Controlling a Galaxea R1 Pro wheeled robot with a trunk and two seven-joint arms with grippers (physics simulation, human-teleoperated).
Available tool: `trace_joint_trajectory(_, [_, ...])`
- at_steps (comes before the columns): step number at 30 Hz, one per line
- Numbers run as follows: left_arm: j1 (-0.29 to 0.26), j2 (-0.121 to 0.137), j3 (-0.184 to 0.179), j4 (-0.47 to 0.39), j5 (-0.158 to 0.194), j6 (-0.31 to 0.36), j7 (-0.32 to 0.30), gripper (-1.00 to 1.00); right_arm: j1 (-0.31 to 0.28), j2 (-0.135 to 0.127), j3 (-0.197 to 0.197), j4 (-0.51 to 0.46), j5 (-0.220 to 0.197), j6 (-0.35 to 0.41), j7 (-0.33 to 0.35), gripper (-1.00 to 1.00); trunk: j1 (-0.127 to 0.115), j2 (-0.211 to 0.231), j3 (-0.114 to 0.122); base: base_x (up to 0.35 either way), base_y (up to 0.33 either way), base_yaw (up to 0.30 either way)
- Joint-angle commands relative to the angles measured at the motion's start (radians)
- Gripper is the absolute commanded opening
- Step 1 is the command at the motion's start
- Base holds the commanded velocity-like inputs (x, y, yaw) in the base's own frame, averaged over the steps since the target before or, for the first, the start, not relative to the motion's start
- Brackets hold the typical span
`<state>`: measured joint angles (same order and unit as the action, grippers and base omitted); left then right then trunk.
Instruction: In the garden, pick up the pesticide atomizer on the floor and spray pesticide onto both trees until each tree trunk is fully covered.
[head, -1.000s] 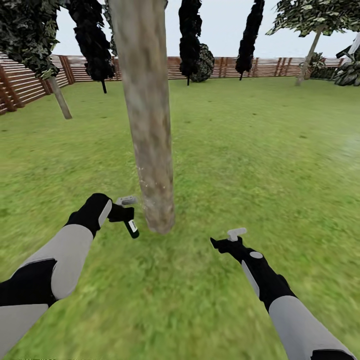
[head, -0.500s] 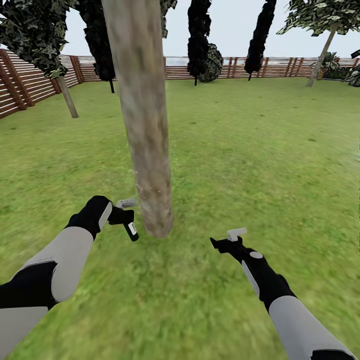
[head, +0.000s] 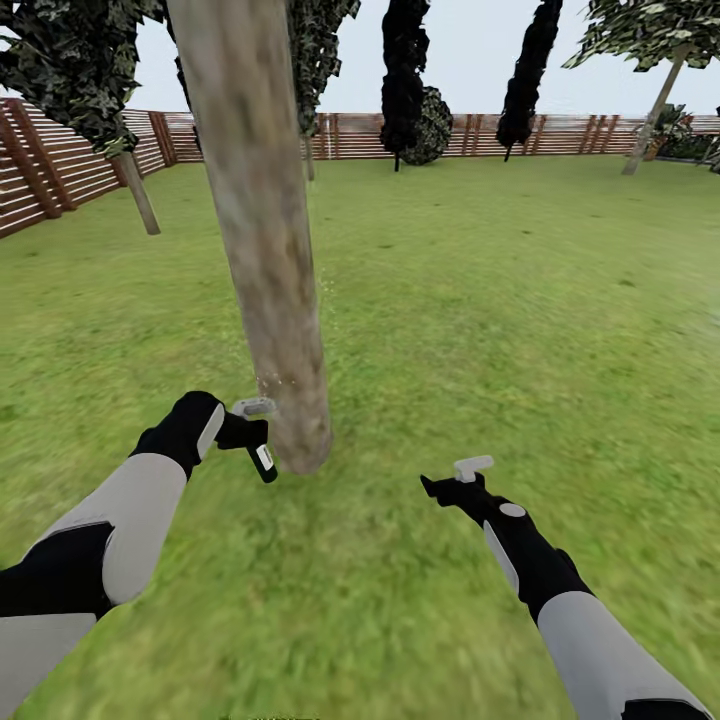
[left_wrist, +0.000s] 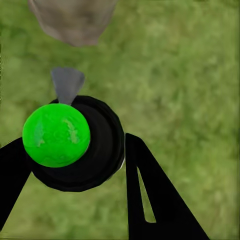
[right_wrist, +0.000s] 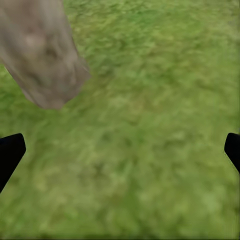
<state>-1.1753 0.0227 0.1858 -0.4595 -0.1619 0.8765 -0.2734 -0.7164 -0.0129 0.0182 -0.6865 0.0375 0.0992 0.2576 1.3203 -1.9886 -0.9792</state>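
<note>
Between the fingers of the left gripper (head: 250, 425) the pesticide atomizer (head: 262, 455) is clamped, its black body with the white patch hanging just below the grey fingertip and slightly tilted. From the left wrist view, the atomizer (left_wrist: 80, 142) is seen as a round black body topped by a bright green cap (left_wrist: 56, 135), held between the dark fingers (left_wrist: 150, 195), with a grey nozzle pointing at the tree trunk (left_wrist: 72, 20). Just beside this gripper, on its inner side, the thick mottled tree trunk (head: 265, 250) is planted in the lawn (head: 500, 300), very near the atomizer; contact cannot be told. Well apart on the other side of the trunk, the right gripper (head: 462, 478) is held over grass with its fingers spread and nothing between them; the two dark fingertips (right_wrist: 10, 152) are seen at opposite edges of the right wrist view. Beyond both grippers a brown slatted fence (head: 560, 135) closes the garden.
</note>
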Motion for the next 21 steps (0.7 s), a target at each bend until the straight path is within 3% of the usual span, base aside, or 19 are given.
trace_joint_trajectory(1, [-0.001,-0.001,0.007,-0.001,-0.010,0.004,-0.007,-1.00,0.000,-0.001,0.002,-0.002,0.004,0.005,0.002,1.00,0.000,0.000,-0.001,0.000,-0.273,0.262])
trace_joint_trajectory(13, [0.007,-0.001,0.008,0.001,-0.011,0.003,0.006,-1.00,0.000,-0.001,0.002,-0.002,0.004,0.005,0.002,1.00,0.000,0.000,-0.001,0.000,-0.273,0.271])
trace_joint_trajectory(21, [0.029,-0.004,0.010,0.002,-0.010,-0.007,0.048,-1.00,0.000,-0.001,0.005,-0.002,0.006,0.007,0.002,1.00,0.000,0.000,-0.001,0.000,-0.273,0.030])
